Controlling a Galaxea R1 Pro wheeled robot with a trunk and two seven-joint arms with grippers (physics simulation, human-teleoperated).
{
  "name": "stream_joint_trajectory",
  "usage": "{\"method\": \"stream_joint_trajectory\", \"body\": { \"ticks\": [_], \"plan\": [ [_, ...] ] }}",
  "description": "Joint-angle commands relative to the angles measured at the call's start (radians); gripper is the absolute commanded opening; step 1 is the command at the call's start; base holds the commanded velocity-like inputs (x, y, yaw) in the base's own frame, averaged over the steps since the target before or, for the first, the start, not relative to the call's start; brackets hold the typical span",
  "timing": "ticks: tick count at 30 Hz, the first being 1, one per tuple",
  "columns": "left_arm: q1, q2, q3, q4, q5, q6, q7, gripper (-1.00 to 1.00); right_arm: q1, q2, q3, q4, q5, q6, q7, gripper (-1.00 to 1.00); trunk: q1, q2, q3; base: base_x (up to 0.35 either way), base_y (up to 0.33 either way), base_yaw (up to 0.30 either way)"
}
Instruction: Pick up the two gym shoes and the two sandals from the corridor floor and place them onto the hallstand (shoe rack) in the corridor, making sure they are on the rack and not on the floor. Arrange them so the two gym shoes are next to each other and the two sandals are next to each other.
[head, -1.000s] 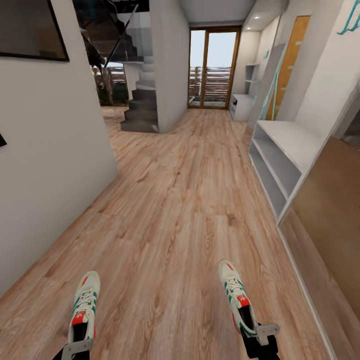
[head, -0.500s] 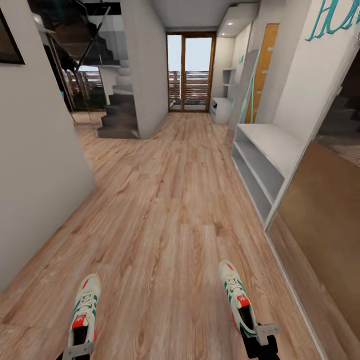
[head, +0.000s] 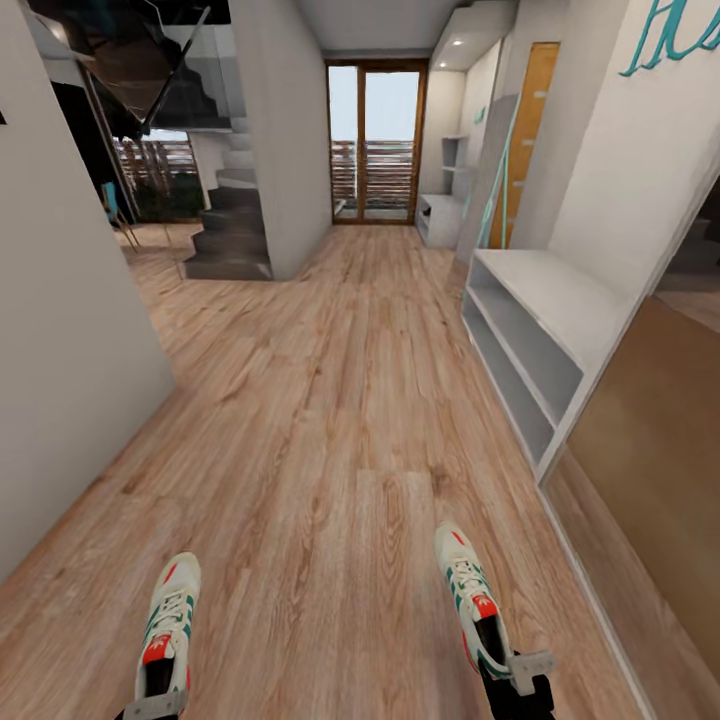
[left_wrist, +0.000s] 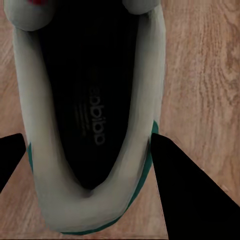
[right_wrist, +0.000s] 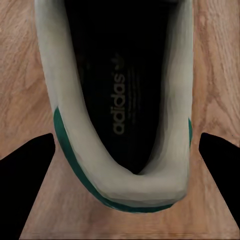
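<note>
Two off-white gym shoes with green stripes hang low over the wood-plank corridor floor (head: 340, 420). My left gripper (head: 155, 706) is shut on the heel of the left gym shoe (head: 168, 620). The left wrist view has the dark fingers (left_wrist: 190, 190) on either side of that shoe's heel (left_wrist: 95, 200). My right gripper (head: 520, 682) is shut on the right gym shoe (head: 468, 595), its heel (right_wrist: 125, 190) between the fingers (right_wrist: 25, 175). The hallstand (head: 565, 295), a pale low bench with open shelves, stands ahead on the right. The sandals are out of view.
A white wall (head: 60, 340) closes the left side. A dark staircase (head: 230, 235) and a glass door (head: 375, 140) lie at the far end. A brown panel (head: 650, 440) stands beside the hallstand, with another white unit (head: 440, 215) farther back.
The whole head view has swung and shifted along the corridor, so the camera moved. Both gym shoes keep their place in the picture, carried by the grippers.
</note>
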Motion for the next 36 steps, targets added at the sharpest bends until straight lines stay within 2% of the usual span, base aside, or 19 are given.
{"method": "stream_joint_trajectory", "body": {
  "ticks": [1,5,7,12,23,36],
  "plan": [
    [0.005,-0.001,0.008,0.006,-0.008,-0.009,-0.007,-1.00,0.000,0.006,-0.011,0.006,0.004,-0.003,0.003,-1.00,0.000,-0.001,-0.001,0.000,0.000,0.000],
    [0.029,-0.007,0.010,0.031,-0.007,-0.020,-0.006,-1.00,0.000,0.016,-0.022,0.028,0.002,-0.003,0.001,-1.00,0.000,-0.001,-0.001,0.000,0.000,0.000],
    [0.040,-0.007,0.010,0.043,-0.006,-0.017,-0.006,-1.00,0.000,0.017,-0.011,0.037,0.001,-0.003,0.000,-1.00,0.000,-0.001,-0.001,0.000,0.000,0.000],
    [0.041,-0.008,0.010,0.073,-0.008,-0.017,-0.006,-1.00,0.000,0.018,-0.002,0.049,0.000,-0.003,0.000,-1.00,0.000,-0.001,-0.001,0.000,0.000,0.000],
    [0.043,-0.004,0.006,0.080,-0.008,-0.020,-0.007,-1.00,0.000,0.019,0.000,0.053,-0.001,-0.003,-0.001,-1.00,0.000,-0.001,-0.001,0.006,0.000,0.000],
    [0.043,-0.003,0.006,0.080,-0.009,-0.021,-0.007,-1.00,0.000,0.015,0.000,0.054,-0.002,-0.003,-0.001,-1.00,0.000,-0.001,-0.001,0.284,0.000,0.000]
  ]
}}
